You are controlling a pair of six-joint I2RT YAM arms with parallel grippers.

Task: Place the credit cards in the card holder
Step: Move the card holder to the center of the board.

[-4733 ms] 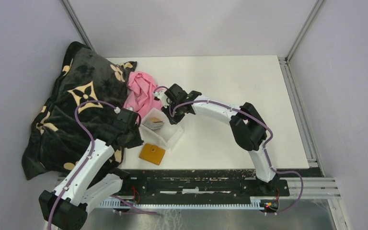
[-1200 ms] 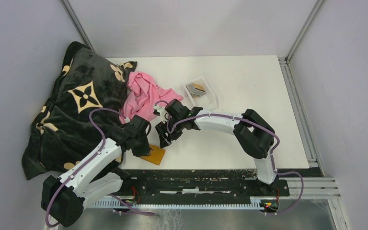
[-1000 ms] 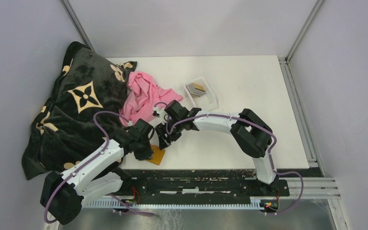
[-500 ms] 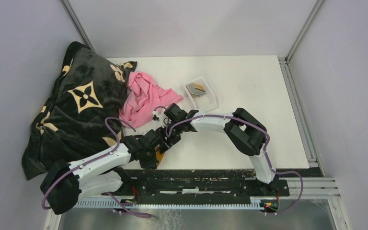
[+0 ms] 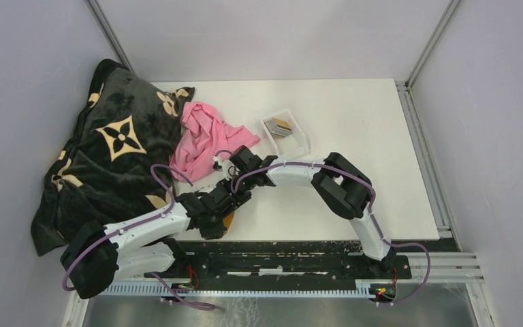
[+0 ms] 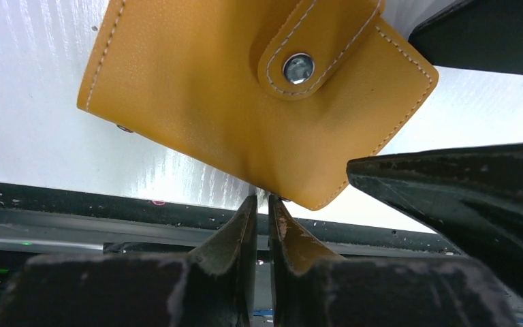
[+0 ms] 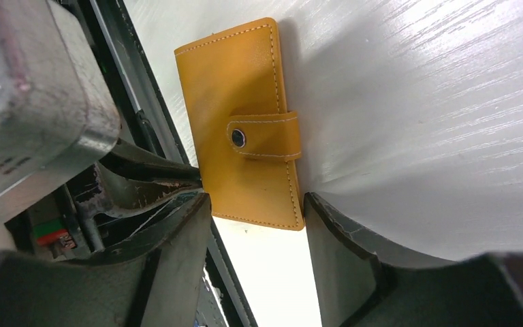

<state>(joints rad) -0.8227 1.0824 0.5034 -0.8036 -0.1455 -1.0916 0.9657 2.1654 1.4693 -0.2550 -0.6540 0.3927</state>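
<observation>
- The left gripper (image 6: 261, 201) has its jaws drawn almost together, with only a thin slit left between them. The tips meet the card holder (image 6: 197, 88) at one edge, close to a corner. Whether they actually nip that edge, I cannot tell.
- The right gripper (image 7: 255, 204) stands wide open and holds nothing. One finger sits just beside each side of the card holder's end, so the end lies between them.
- The card holder lies flat on the table (image 5: 354, 122), closed, with its snap strap fastened on top.
- The credit cards (image 5: 279, 126) sit stacked in a clear tray (image 5: 299, 144), well apart from the card holder, beyond it and to its right.
</observation>
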